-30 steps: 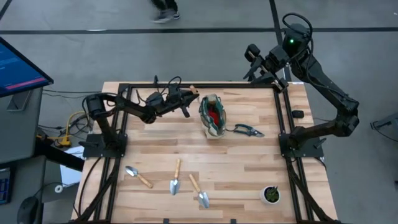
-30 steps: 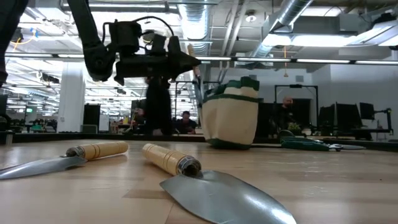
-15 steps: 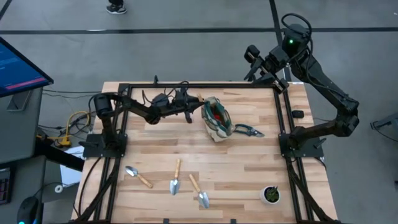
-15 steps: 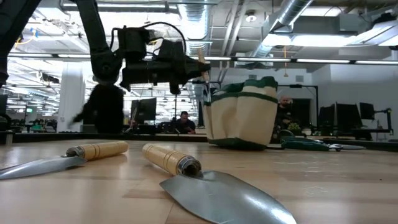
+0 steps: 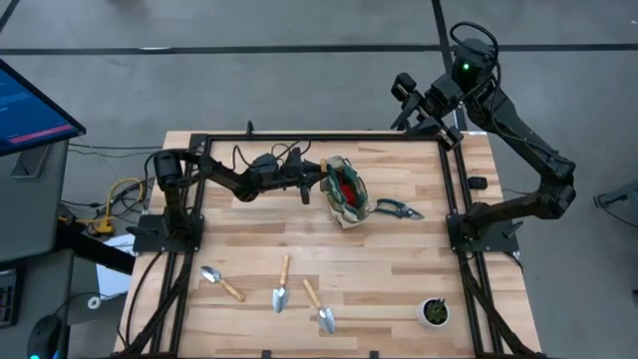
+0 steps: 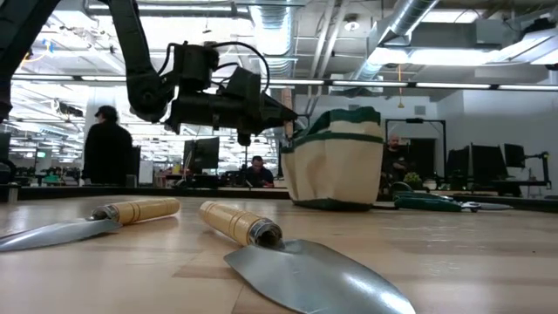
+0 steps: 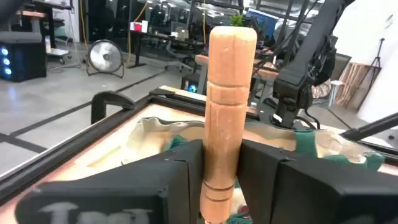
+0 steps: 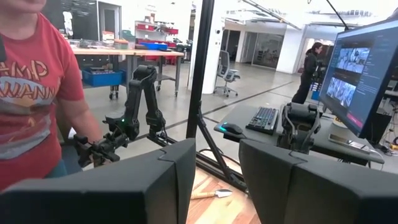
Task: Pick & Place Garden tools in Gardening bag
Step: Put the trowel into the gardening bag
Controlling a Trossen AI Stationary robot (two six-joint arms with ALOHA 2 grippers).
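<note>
My left gripper (image 5: 317, 179) is shut on a garden tool with a light wooden handle (image 6: 285, 98) at the left rim of the beige, green-trimmed gardening bag (image 5: 346, 197), which stands on its base. The tool's head is hidden. A red item (image 5: 344, 184) shows inside the bag. Three wooden-handled trowels (image 5: 221, 284) (image 5: 282, 285) (image 5: 319, 307) lie flat near the front edge. The dark-handled shears (image 5: 399, 209) lie right of the bag. My right gripper (image 8: 217, 168) is open and empty, raised beyond the table's far right corner (image 5: 404, 95). My left gripper pinches the tool's wooden handle (image 7: 219, 163) between its two fingers, on the handle's lower part. The fingers come level from the table's left and lie across the handle. The handle stands upright with its rounded free end (image 7: 232, 38) up, over the bag's rim (image 7: 155, 127).
A small white pot with a green plant (image 5: 435, 311) stands at the front right corner. A black frame rail (image 5: 329, 140) runs along the table's far edge and sides. People show in the room behind, one in a red shirt (image 8: 37, 93) in the right wrist view.
My left gripper has lowered the wooden-handled tool and shifted it a little at the bag's rim, keeping hold of it. The bag has turned about somewhat on the table.
</note>
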